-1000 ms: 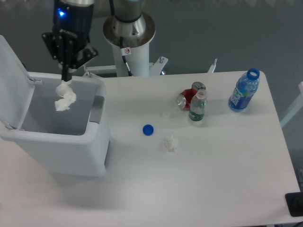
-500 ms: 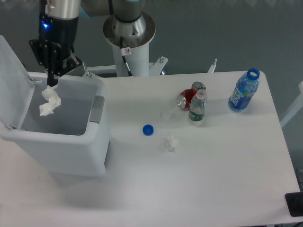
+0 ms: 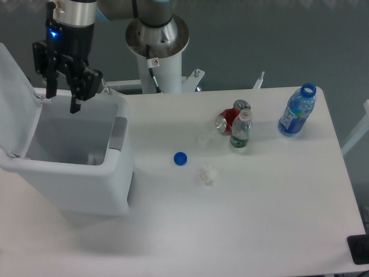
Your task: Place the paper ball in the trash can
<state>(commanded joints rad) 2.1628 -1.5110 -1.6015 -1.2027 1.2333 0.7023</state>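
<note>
White tabletop, grey floor behind, robot pedestal at the far edge. At the left end stands the trash can, its hinged lid raised. The gripper hangs over the open mouth near the back rim, fingers spread apart and nothing between them.

The paper ball is not visible in the fingers or on the table. A faint pale speck shows low inside the bin, too small to identify; my judgement is that the ball lies in the bin, out of sight below the rim. On that reading the release step is done and the placing is essentially complete. The next move calls only for lifting the arm straight up, clear of the rim and lid, without knocking either.

Count of items on the table:
- one small white wad, near the middle;
- one blue bottle cap, just left of it;
- one crushed red can, lying down;
- one small clear bottle, upright, touching the can;
- one blue bottle, uncapped, at the far right.
</note>
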